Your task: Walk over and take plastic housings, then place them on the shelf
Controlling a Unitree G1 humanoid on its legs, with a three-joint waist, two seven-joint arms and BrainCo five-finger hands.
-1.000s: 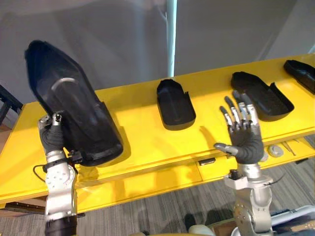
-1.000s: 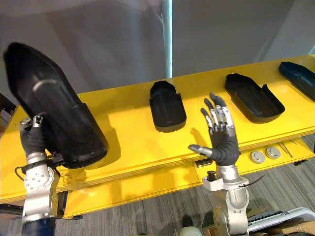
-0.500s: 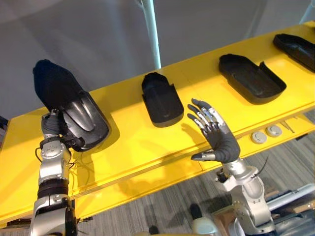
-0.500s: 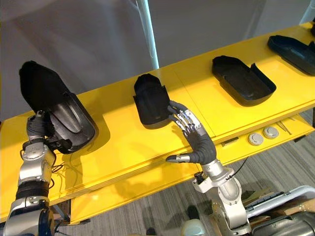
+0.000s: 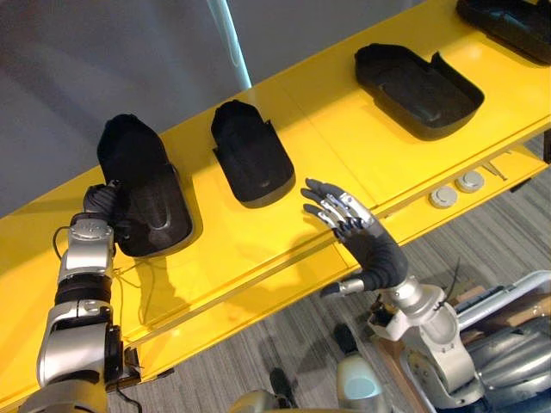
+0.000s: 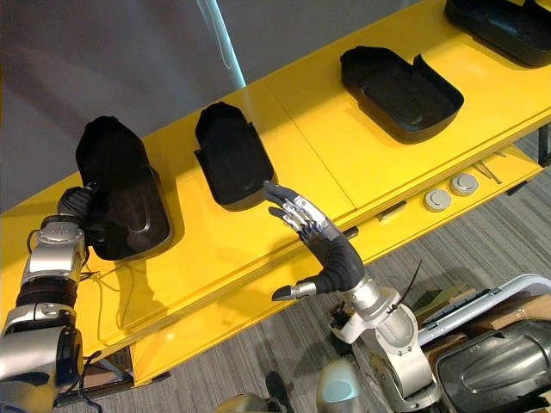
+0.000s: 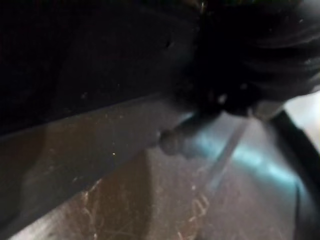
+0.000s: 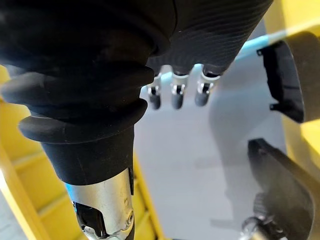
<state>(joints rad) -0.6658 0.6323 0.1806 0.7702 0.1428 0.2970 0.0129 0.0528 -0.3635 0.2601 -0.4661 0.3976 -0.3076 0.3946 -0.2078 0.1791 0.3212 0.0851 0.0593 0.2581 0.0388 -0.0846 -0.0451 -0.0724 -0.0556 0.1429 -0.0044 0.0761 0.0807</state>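
A large black plastic housing (image 5: 142, 185) is held open side up over the yellow shelf (image 5: 258, 232), at its left part. My left hand (image 5: 102, 205) is at the housing's near left rim, fingers curled on the edge; its wrist view shows the dark housing wall (image 7: 90, 75) pressed close. My right hand (image 5: 366, 245) hovers open over the shelf's front edge, fingers spread and holding nothing, its fingertips (image 8: 172, 95) bent. Further black housings rest on the shelf: a small one (image 5: 251, 153) at the middle, a wide one (image 5: 417, 77) to the right, another (image 5: 508, 17) at the far right.
A grey wall with a pale vertical post (image 5: 228, 39) rises behind the shelf. Two round silver discs (image 5: 456, 189) sit on the lower ledge at the right. Grey carpet (image 5: 258, 361) lies in front of the shelf.
The large housing went from raised and upright in my left hand down to a lower hold over the shelf. My right hand moved left along the shelf's front edge. The camera view shifted.
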